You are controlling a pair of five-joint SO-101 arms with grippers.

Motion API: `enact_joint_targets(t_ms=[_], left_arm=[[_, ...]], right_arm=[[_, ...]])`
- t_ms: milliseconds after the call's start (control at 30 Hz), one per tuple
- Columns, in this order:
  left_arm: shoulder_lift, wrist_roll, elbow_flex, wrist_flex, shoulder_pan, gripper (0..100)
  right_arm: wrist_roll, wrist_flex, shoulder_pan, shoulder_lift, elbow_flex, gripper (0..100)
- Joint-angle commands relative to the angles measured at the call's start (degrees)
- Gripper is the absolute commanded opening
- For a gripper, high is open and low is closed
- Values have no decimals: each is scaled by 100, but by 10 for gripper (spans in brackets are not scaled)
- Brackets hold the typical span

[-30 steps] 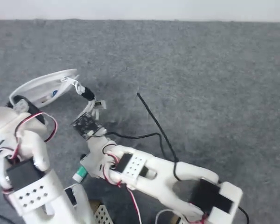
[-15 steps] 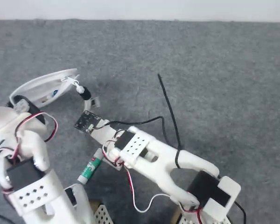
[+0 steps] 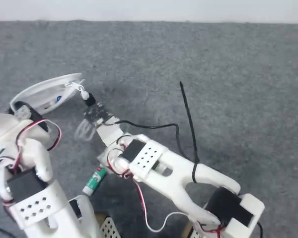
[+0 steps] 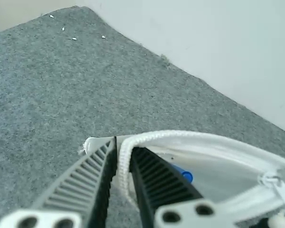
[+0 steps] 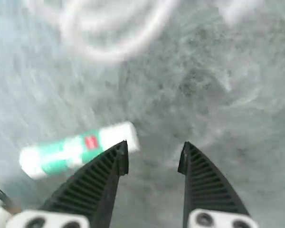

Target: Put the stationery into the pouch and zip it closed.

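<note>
The white pouch point(image 3: 42, 91) stands open at the far left of the grey carpet, with a blue item point(image 4: 183, 176) inside it. My left gripper point(image 4: 122, 164) is shut on the pouch's rim point(image 4: 147, 138); the high view has it at the pouch's near end point(image 3: 21, 108). A green and white glue stick point(image 3: 94, 180) lies on the carpet between the arms. My right gripper point(image 5: 152, 154) hangs open over the carpet, the glue stick point(image 5: 76, 149) just beside one finger and nothing between them. In the high view it point(image 3: 83, 131) is by the far end of the glue stick.
A black cable point(image 3: 188, 124) arcs over the right arm. The carpet point(image 3: 228, 74) stretches bare to the right and back. A white wall point(image 4: 204, 47) runs behind the pouch. Both arm bases crowd the front edge.
My right arm has shifted a little to the right. The glue stick now lies uncovered on the carpet. The left arm has held still.
</note>
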Motion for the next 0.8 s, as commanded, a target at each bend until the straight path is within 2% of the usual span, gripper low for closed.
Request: enact_joint_targets(t_ms=[0,267,500,767], left_arm=[[-18,123,-215,-255,-9,10],[-18,123,-215,-255,-9,10],[-18,114,-215,-246,-9,10],[-18,105,-215,-237,-79,10]], right_arm=[[-923,-444,-180,-426,-334,168],[-1064,-1385,-207,268,-360,166],[475,-1516,-171,1165,-352,166],[1899,22,286,1015,-448,166]])
